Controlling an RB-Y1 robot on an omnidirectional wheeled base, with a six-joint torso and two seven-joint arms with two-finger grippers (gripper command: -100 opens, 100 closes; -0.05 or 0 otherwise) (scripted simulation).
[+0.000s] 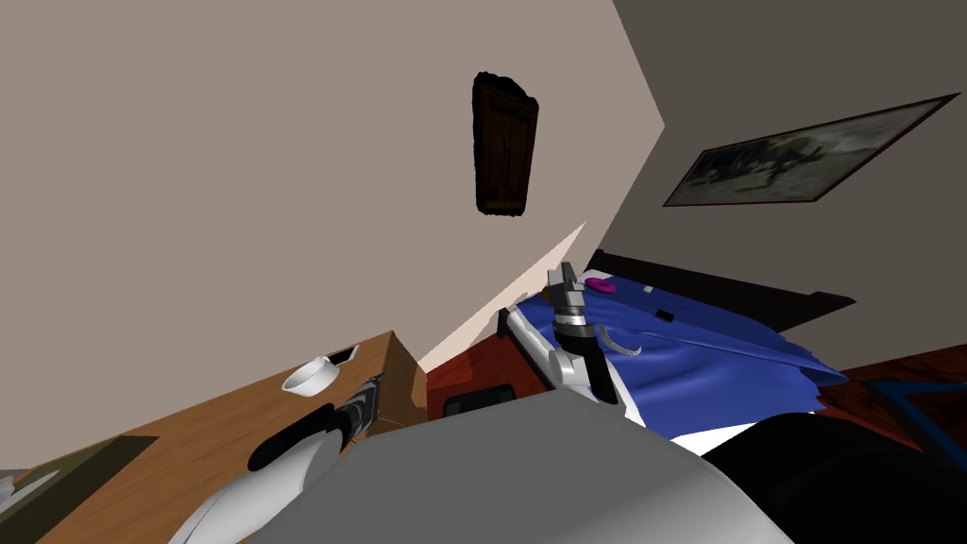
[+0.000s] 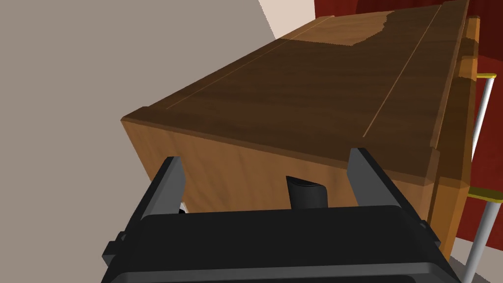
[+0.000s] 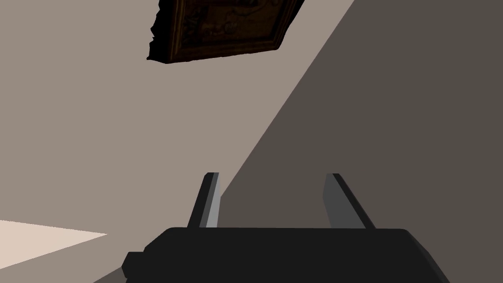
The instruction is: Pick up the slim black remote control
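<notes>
Room: beige and grey walls are meeting at a corner, a dark frame (image 1: pixel 505 146) is hanging on the beige one, and a red floor is showing below.
Surface: a wooden surface (image 1: pixel 189 444) is running along the beige wall on the robot's left.
Bowl: a white bowl (image 1: pixel 311 376) is sitting near the far end of the surface.
Remote: a white-edged, phone-like item is lying on the surface just beside the bowl, on the wall side. In the left wrist view a black rounded end is showing low between the fingers, close to the gripper's body; whether this is the remote cannot be told.
Left gripper: the left gripper (image 2: pixel 265 158) is hovering at the end of the surface, near the bowl. Its fingers (image 2: pixel 169 184) are standing wide apart and gripping nothing.
Right gripper: the right gripper (image 3: pixel 272 176) is pointing up at the wall corner from over the bed's near edge. Its fingers are standing apart with nothing between them.
Bed: a bed (image 1: pixel 718 359) with a blue cover is lying to the right, carrying a purple item (image 1: pixel 599 284).
</notes>
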